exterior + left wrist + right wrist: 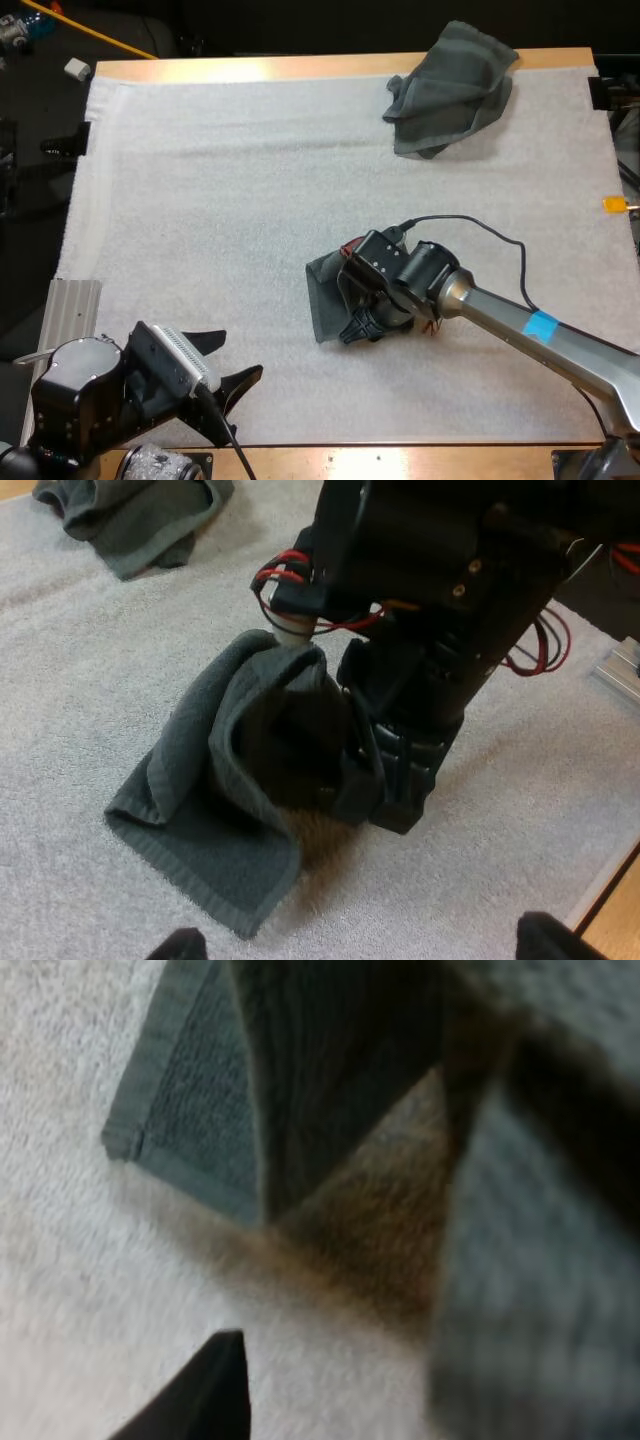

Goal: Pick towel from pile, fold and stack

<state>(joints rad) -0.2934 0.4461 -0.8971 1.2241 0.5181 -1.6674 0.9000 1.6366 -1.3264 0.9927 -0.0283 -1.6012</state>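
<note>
Even overhead light casts soft shadows, with glare on the table (250, 68).

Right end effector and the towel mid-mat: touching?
Touching. The left wrist view shows the towel folded up off the mat and lying against the right end effector, with no gap between them.

No text, label, brand, number or sign is legible on inspection: the crumpled towel (450, 90), the towel at mid-mat (322, 300), the white mat (200, 200) and the blue patch (541, 326) on the right arm all read blank.
</note>
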